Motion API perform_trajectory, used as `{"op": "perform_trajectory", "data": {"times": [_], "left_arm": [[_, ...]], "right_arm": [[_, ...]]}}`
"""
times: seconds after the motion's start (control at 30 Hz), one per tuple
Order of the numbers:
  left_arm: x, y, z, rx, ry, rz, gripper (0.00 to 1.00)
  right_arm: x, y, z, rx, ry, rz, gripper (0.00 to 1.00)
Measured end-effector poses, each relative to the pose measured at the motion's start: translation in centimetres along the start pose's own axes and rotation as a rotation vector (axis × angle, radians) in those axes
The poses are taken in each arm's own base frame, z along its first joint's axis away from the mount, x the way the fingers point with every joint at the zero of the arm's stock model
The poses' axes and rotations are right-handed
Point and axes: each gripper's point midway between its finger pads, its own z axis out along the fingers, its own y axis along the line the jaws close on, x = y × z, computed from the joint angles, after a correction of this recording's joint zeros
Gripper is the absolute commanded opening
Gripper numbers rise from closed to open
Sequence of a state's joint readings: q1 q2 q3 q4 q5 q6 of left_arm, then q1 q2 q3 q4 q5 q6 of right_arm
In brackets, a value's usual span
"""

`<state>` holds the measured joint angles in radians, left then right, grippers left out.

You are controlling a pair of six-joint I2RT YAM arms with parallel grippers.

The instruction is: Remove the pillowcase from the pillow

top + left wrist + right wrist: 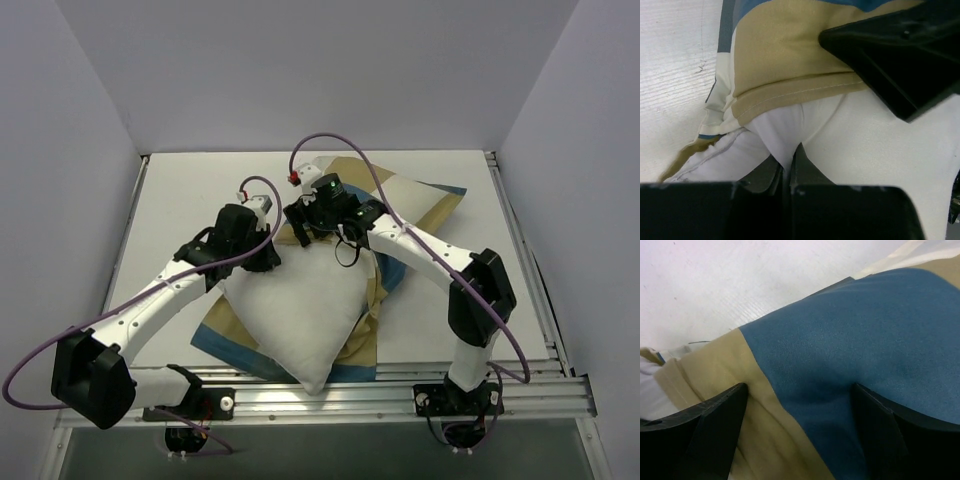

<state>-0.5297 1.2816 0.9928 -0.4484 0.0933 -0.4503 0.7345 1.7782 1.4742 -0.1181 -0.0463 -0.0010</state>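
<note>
The plain white pillow (300, 310) lies mid-table, most of it bare, its near corner over the front edge. The blue, tan and white pillowcase (415, 205) is bunched behind and under it, reaching back right. My left gripper (268, 250) is shut on a pinch of the pillow's white fabric (785, 145) just below the pillowcase's tan hem (790, 95). My right gripper (305, 228) is open, its fingers (715, 425) pressed down astride a fold of blue and tan pillowcase cloth (840, 355).
The white table (180, 200) is walled on three sides. A metal rail (400, 390) runs along the front edge, another along the right side (525, 260). Purple cables loop over both arms.
</note>
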Motion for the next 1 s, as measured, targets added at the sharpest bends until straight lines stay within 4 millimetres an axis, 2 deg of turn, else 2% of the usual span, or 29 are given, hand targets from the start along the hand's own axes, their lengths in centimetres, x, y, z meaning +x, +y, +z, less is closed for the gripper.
{"op": "perform_trajectory", "data": {"times": [0.07,0.1,0.17,0.2,0.4,0.53,0.7,0.83,1.0], "left_arm": [[0.1,0.3,0.0,-0.013,0.001,0.002,0.02],[0.2,0.4,0.0,-0.019,0.002,0.002,0.02],[0.2,0.6,-0.1,-0.030,0.002,0.002,0.02],[0.2,0.7,-0.2,-0.036,-0.001,0.002,0.02],[-1.1,0.2,-2.6,-0.036,-0.064,0.022,0.02],[-2.8,-0.6,-4.8,-0.025,-0.122,0.033,0.02],[-3.8,-1.6,-7.5,0.012,-0.188,0.039,0.02],[-3.7,-2.0,-9.5,0.028,-0.208,0.038,0.02],[-3.2,-1.4,-11.5,-0.006,-0.206,0.021,0.02]], "right_arm": [[0.9,0.0,1.2,-0.003,0.023,-0.020,0.55],[1.0,-0.1,1.6,-0.001,0.023,-0.025,0.33],[0.8,-0.7,2.1,0.023,0.011,-0.027,0.14],[0.6,-1.1,2.3,0.037,0.002,-0.019,0.00],[0.2,-4.4,2.4,0.123,-0.018,0.095,0.00],[0.0,-8.4,1.7,0.189,-0.038,0.233,0.00],[0.1,-13.4,-0.8,0.245,-0.049,0.409,0.00],[0.8,-15.1,-2.3,0.248,-0.031,0.519,0.00],[1.9,-15.6,-3.1,0.230,0.011,0.642,0.00]]}}
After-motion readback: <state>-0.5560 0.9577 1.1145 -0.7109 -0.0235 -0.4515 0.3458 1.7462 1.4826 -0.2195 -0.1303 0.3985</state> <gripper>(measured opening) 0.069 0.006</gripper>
